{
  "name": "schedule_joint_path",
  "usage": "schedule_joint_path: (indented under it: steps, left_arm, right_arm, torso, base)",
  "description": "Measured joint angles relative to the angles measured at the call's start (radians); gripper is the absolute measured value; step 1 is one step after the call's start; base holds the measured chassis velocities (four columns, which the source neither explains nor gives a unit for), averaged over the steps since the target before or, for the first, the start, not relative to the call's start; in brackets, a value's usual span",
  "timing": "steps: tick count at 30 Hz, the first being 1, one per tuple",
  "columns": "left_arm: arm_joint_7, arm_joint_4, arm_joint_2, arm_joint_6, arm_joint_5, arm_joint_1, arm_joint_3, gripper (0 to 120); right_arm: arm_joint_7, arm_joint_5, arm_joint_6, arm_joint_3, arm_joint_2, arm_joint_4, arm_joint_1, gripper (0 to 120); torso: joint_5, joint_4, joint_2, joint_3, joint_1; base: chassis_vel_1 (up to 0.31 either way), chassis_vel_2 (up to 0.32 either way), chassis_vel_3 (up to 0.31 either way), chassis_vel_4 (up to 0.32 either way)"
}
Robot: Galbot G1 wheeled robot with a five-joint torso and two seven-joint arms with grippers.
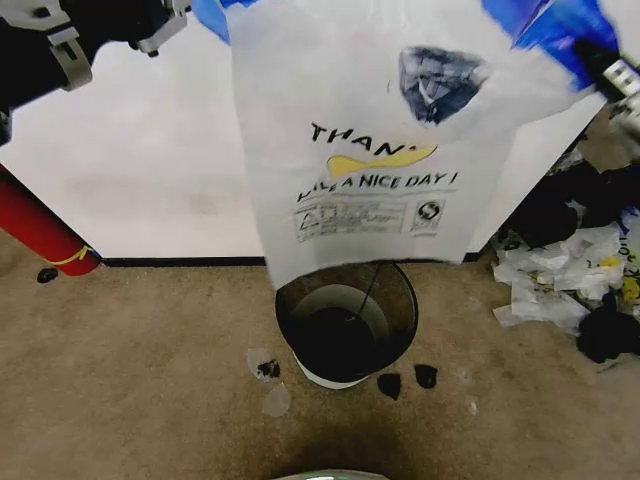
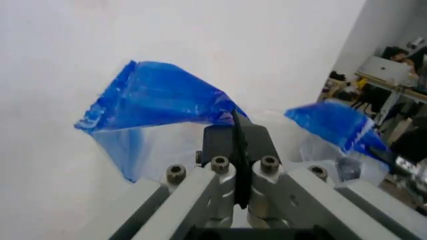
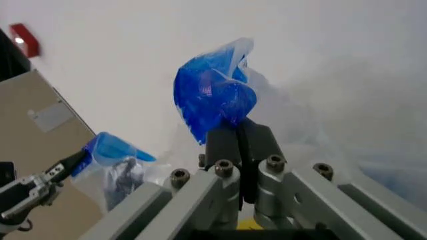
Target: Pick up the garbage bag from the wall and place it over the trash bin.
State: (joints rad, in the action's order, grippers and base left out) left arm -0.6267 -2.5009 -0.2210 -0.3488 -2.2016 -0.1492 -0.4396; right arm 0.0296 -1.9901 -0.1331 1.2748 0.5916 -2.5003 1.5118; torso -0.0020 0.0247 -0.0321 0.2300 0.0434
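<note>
The garbage bag (image 1: 375, 150), thin white plastic with "THANK YOU / HAVE A NICE DAY" print and a yellow smiley, hangs spread out in front of the wall (image 1: 150, 170). Its lower edge is just above the trash bin (image 1: 345, 320), a dark see-through bin standing on the carpet. My left gripper (image 2: 235, 131) is shut on one blue tape patch (image 2: 160, 100) at the bag's top corner. On the other top corner, my right gripper (image 3: 239, 131) is shut on a blue tape patch (image 3: 213, 95). In the head view the left gripper (image 1: 170, 25) is top left and the right gripper (image 1: 605, 65) top right.
A red cylinder (image 1: 40, 235) leans at the left by the black baseboard (image 1: 180, 262). A heap of white and black bags (image 1: 575, 280) lies at the right. Small black wads (image 1: 405, 380) and scraps lie on the carpet around the bin's base.
</note>
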Motion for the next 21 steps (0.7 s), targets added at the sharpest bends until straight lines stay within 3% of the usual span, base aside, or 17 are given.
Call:
schedule_joint_path:
  steps: [3,4,9,14,21]
  left_arm:
    - [-0.008,0.001,-0.048,-0.005,0.083,-0.255,-0.116,0]
    - [-0.008,0.001,-0.048,-0.005,0.083,-0.255,-0.116,0]
    - [-0.004,0.002,-0.144,-0.013,0.306,-0.642,-0.238,0]
    - [0.017,0.003,-0.199,0.001,0.43,-0.729,-0.191,0]
    - [0.039,0.004,-0.235,0.004,0.511,-0.771,-0.146,0]
  right_arm:
    - [-0.01,0.08,-0.005,-0.099,0.045,0.001,0.003,0]
    - [-0.01,0.08,-0.005,-0.099,0.045,0.001,0.003,0]
    - [-0.025,0.136,-0.013,-0.155,0.09,0.0,0.021,0]
    - [-0.033,0.145,-0.011,-0.152,0.099,0.0,0.031,0]
    - [-0.053,0.273,-0.013,-0.284,0.23,0.001,0.032,0]
  torso:
    - [0.0,-0.0001,0.0,0.0,0.0]
    - [0.0,-0.0001,0.0,0.0,0.0]
    - [-0.0004,-0.0003,0.0,0.0,0.0]
    - [-0.0006,-0.0004,0.0,0.0,0.0]
    - [-0.0004,-0.0001,0.0,0.0,0.0]
  base:
    - [0.0,0.0,0.0,0.0]
    - [0.0,0.0,0.0,0.0]
    - [0.0,0.0,0.0,0.0]
    - [0.0,0.0,0.0,0.0]
    - [0.0,0.0,0.0,0.0]
